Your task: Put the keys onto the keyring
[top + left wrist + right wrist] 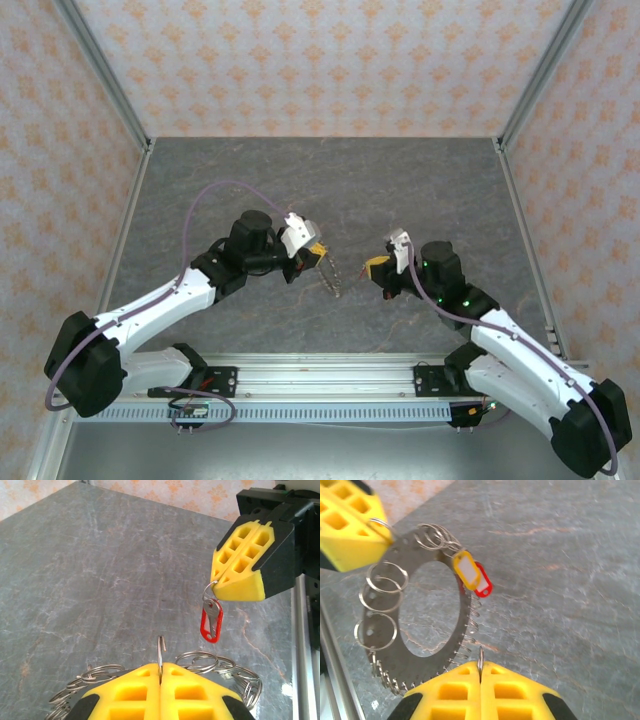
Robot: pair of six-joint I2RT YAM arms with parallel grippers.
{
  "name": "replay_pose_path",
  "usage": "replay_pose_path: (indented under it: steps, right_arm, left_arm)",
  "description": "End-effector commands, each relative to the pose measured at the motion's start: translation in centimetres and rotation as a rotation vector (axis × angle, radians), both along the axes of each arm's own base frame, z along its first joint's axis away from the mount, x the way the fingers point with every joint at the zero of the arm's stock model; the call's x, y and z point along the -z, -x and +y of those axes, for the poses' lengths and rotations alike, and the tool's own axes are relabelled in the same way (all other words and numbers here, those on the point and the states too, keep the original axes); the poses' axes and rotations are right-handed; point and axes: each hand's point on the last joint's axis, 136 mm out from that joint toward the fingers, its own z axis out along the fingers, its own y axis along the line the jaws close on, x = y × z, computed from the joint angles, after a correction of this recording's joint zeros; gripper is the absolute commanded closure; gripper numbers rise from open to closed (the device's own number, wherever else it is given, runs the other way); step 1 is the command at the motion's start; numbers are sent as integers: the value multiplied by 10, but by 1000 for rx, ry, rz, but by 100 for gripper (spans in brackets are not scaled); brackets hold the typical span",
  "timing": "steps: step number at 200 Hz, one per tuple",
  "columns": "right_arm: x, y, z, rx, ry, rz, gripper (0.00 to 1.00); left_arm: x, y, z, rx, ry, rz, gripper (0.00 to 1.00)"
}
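Keyring is hanging in the air over the table, between the two grippers. Left gripper is pinching it by one of the wire loops on its toothed edge, jaws fully closed on the wire. Yellow key and red key are dangling from loops on the keyring's rim, touching each other. Right gripper is clamping tight on a separate split ring. Second red key is hanging from that split ring, near the keyring but apart from it.
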Motion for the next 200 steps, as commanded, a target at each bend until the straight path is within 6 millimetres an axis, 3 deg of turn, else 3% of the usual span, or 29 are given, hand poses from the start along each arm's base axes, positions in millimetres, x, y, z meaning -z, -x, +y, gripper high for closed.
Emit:
replay_pose_path:
  steps: [1, 49, 200]
  right_arm:
    - [-31, 8, 16, -145, -33, -197, 100]
    - [-35, 12, 22, -218, -15, -265, 100]
    - [-40, 21, 37, -343, -17, -330, 100]
  left_arm:
    - [-11, 10, -11, 87, -13, -35, 100]
    - [-1, 22, -23, 146, -59, -29, 100]
    - [1, 21, -32, 149, -63, -18, 100]
